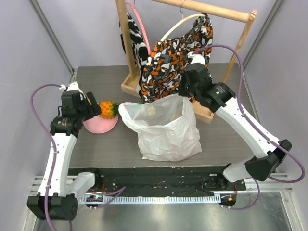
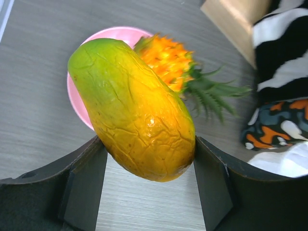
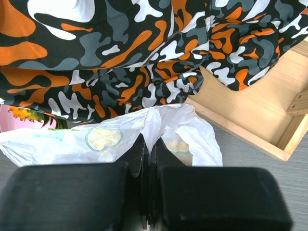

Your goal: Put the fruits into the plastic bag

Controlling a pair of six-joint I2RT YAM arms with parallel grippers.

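Between left jaws, wrinkled, rubbery-looking mango (image 2: pixel 134 108)

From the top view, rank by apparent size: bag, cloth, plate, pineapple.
1. Bag and cloth: too alike to rank, and the cloth hangs nearer the camera.
2. Plate.
3. Pineapple.

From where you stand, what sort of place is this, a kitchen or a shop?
Probably a robotics test bench, not either: white-and-black robot arms bolted to a grey table between plain bare walls, with staged props, a toy yellow-green mango, a crinkly white plastic bag and a small wooden rack.
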